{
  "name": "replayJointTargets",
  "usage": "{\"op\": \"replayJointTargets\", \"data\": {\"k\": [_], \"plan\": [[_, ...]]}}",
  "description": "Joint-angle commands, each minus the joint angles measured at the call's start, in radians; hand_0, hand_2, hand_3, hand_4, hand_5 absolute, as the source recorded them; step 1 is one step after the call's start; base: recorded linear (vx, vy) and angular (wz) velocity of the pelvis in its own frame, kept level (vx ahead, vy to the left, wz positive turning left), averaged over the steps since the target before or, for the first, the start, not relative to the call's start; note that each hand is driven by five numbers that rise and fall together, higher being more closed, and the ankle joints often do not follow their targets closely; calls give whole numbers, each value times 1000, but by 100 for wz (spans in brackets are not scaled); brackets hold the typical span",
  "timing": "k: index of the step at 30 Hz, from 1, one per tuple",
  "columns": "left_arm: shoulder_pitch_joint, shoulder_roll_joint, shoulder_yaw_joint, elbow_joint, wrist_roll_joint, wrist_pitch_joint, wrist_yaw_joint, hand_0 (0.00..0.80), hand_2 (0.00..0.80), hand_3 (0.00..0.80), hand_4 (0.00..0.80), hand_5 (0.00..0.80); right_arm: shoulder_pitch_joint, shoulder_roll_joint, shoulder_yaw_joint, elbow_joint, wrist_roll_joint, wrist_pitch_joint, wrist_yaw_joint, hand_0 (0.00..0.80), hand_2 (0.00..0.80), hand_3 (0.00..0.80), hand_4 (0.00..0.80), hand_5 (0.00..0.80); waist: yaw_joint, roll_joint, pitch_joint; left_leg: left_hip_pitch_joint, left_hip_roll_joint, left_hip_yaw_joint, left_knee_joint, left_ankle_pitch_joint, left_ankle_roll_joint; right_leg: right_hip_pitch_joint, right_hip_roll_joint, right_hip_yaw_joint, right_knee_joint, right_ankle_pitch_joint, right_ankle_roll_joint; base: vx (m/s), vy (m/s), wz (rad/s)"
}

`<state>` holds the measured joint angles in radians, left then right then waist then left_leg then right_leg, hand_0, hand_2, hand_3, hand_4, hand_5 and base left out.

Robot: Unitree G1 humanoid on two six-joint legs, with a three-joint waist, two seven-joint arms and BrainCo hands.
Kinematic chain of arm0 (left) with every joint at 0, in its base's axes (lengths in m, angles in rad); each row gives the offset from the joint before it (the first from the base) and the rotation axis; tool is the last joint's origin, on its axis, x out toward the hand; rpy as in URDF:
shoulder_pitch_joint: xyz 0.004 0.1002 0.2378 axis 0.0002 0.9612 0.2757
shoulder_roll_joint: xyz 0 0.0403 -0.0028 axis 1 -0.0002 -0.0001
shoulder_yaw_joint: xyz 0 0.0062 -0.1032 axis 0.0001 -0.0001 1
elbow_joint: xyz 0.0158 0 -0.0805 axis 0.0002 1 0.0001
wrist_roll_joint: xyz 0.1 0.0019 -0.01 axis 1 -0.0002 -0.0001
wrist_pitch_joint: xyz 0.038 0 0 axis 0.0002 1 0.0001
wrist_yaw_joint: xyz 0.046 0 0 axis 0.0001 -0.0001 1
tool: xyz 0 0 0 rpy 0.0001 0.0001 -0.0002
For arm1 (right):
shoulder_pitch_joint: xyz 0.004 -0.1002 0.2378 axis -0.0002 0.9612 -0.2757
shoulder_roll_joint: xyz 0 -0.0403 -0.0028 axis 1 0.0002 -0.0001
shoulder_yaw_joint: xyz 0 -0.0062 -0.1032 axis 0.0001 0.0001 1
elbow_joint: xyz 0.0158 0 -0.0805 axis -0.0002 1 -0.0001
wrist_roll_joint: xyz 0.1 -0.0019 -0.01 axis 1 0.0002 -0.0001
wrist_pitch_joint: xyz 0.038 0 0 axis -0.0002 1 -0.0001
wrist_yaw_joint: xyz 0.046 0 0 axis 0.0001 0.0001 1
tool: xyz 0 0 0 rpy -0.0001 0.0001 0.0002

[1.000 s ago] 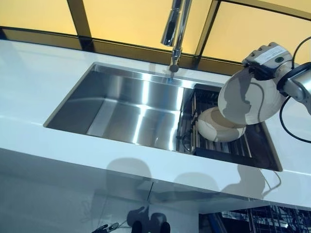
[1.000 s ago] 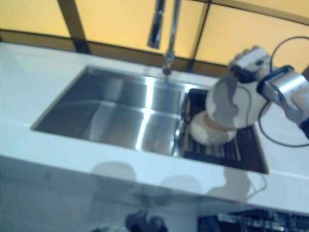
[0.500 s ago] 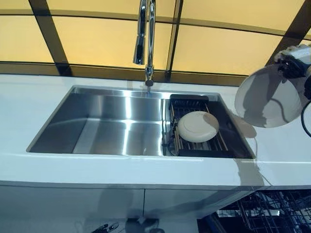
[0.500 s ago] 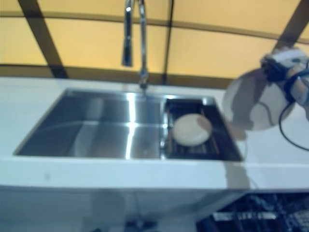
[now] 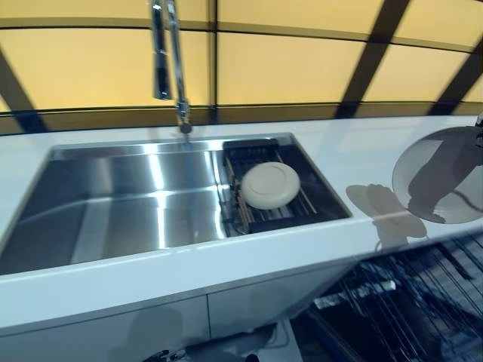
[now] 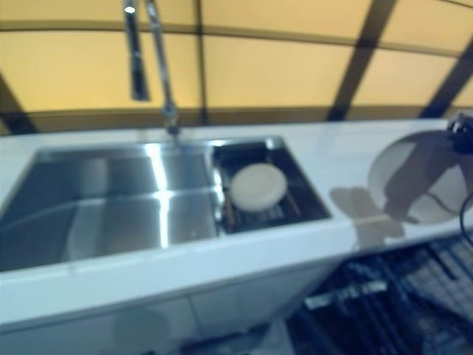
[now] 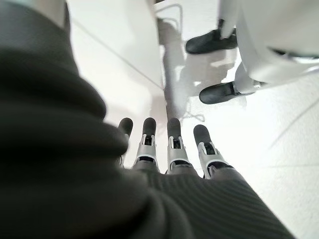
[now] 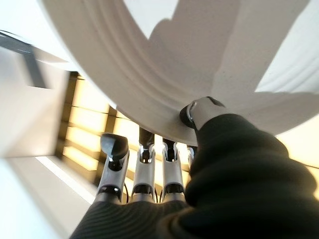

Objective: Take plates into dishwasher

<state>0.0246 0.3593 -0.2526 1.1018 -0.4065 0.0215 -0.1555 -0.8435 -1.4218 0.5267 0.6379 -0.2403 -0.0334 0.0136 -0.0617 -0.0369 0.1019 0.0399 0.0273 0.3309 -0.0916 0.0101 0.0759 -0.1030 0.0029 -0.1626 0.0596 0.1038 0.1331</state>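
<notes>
Plates are split between two places: one plate (image 5: 439,175) hangs at the bench's (image 5: 332,162) right end, pinched at its rim by the right hand (image 8: 149,174), over the bench near the open dishwasher rack (image 5: 411,302). A second plate (image 5: 270,185) lies flat in the sink's (image 5: 113,204) drainer. The left hand (image 7: 164,149) hangs low with straight fingers, empty. The rack's slots are hard to make out.

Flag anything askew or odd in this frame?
Nothing stands out. The right hand pinches a plate by its rim, held tilted over the counter edge near the dishwasher rack. Another plate lies face down on the sink's rack. Nothing spilled or broken.
</notes>
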Motion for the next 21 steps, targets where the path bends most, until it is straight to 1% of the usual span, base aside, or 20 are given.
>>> {"op": "replayJointTargets", "data": {"k": [1,2,4,5,7,8,10,11,14,18,21], "plan": [[-14,48,7,12,-11,14,8,0,0,0,0,0,-81,-36,-57,5,62,44,-57,800,800,800,800,800,17,-28,-13,32,-55,-58,4,-95,12,67,-51,-53,166,-118,-22,-47,-65,-70],[-11,49,14,18,-5,14,7,0,0,0,0,0,-84,-32,-57,16,67,43,-64,800,800,800,800,800,23,-33,-20,24,-58,-49,4,-92,8,91,-48,-61,184,-133,-25,-42,-87,-62],[-5,47,30,33,7,9,-6,0,0,0,0,0,-98,-18,-49,43,58,37,-68,800,800,800,800,800,34,-49,-33,-1,-72,-36,4,-87,2,166,-39,-59,155,-146,-27,-36,-106,-60],[-2,45,34,44,12,4,-14,0,0,0,0,0,-108,-11,-41,64,58,32,-72,800,800,800,800,800,41,-59,-43,-15,-84,-33,4,-85,2,206,-34,-55,123,-150,-29,-48,-126,-56],[3,33,43,64,10,-11,-11,0,0,0,0,0,-143,9,-16,109,74,0,-82,800,800,800,800,800,64,-71,-55,-30,-90,-12,4,-77,-8,268,-30,-87,-12,-168,-43,-95,-141,-62],[4,28,47,71,5,-19,-8,0,0,0,0,0,-176,26,4,127,92,-6,-78,800,800,800,800,800,74,-75,-59,-45,-89,-1,4,-66,-20,276,-24,-82,-62,-179,-50,-126,-129,-96],[1,17,49,67,9,-16,-3,0,0,0,0,0,-205,28,27,126,101,1,-65,800,800,800,800,800,73,-72,-60,-55,-83,0,4,-55,-29,274,-16,-62,-89,-182,-62,-131,-118,-102],[0,10,45,62,13,-17,-2,0,0,0,0,0,-202,22,28,122,107,2,-60,800,800,800,800,800,69,-70,-59,-60,-80,-3,4,-48,-31,269,-13,-53,-95,-179,-66,-138,-110,-50],[-10,-2,29,58,2,-26,3,0,0,0,0,0,-152,16,-11,101,114,-1,-52,800,800,800,800,800,54,-66,-59,-66,-75,-1,4,-46,-36,262,-6,-40,-105,-171,-70,-151,-91,-19],[-29,-7,23,54,-8,-24,31,0,0,0,0,0,-88,29,-60,66,110,6,-28,800,800,800,800,800,38,-67,-59,-69,-75,0,4,-46,-37,258,4,-34,-105,-171,-76,-140,-69,10],[-44,-4,25,50,-10,-21,51,0,0,0,0,0,-49,50,-82,50,81,26,4,800,800,800,800,800,32,-68,-55,-72,-75,-7,4,-42,-39,249,15,-26,-92,-181,-88,-206,-100,3]]}}
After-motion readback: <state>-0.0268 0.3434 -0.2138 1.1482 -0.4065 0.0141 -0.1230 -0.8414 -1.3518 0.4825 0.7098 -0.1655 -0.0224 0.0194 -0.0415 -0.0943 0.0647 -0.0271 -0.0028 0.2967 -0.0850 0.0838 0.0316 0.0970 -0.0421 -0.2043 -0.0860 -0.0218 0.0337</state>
